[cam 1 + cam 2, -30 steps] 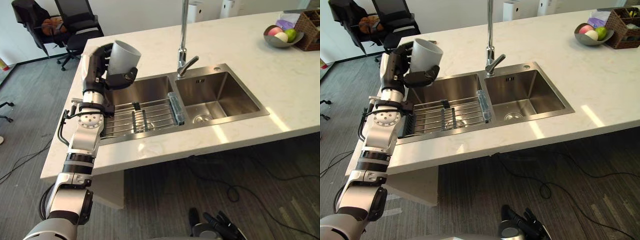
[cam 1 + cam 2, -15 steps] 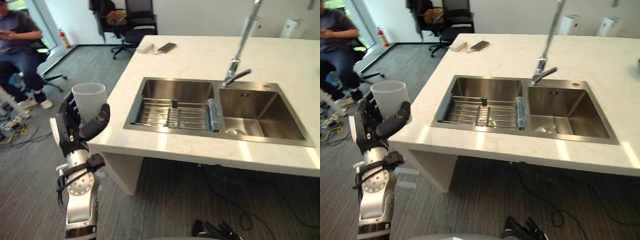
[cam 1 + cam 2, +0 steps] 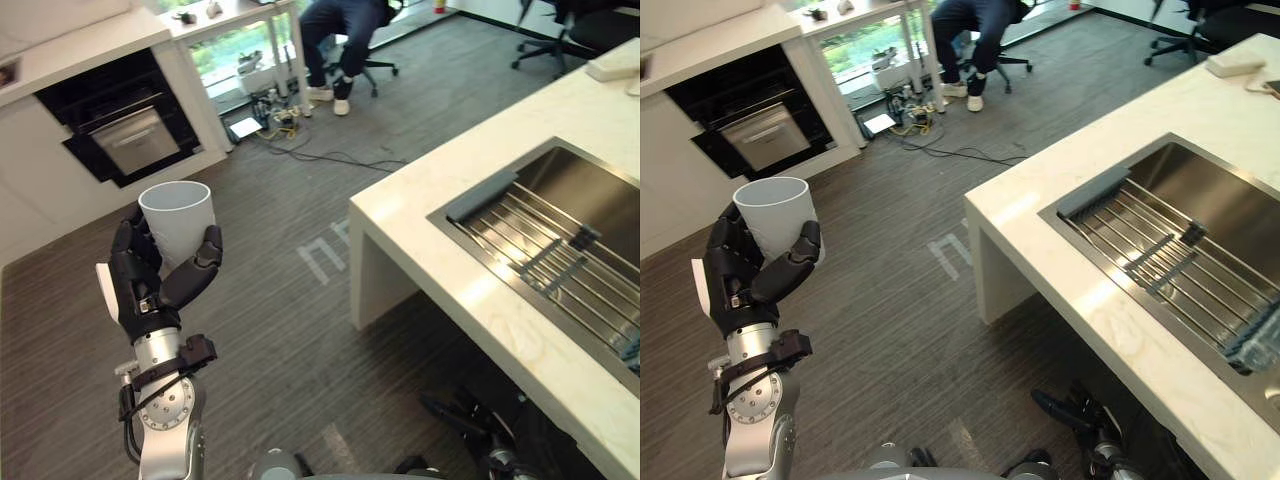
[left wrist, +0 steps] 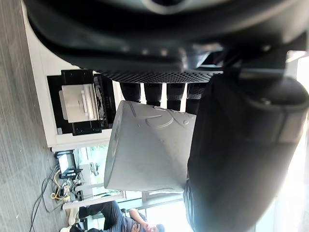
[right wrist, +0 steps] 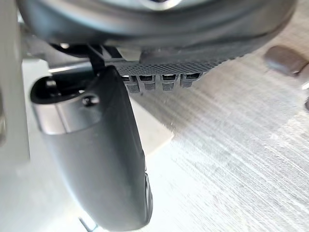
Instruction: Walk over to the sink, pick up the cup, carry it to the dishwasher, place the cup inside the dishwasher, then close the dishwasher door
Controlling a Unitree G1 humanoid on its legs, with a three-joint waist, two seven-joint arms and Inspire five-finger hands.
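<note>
White cup, black hand, grey-striped floor, cream counter.

Beyond the left hand, a seated person in dark trousers and white shoes is seen. A tangle of cables lies on the grey floor just beside the feet. Well to the hand's right a white surface is found, and a wire rack is seen farther right. White marks are seen on the floor between hand and surface.
</note>
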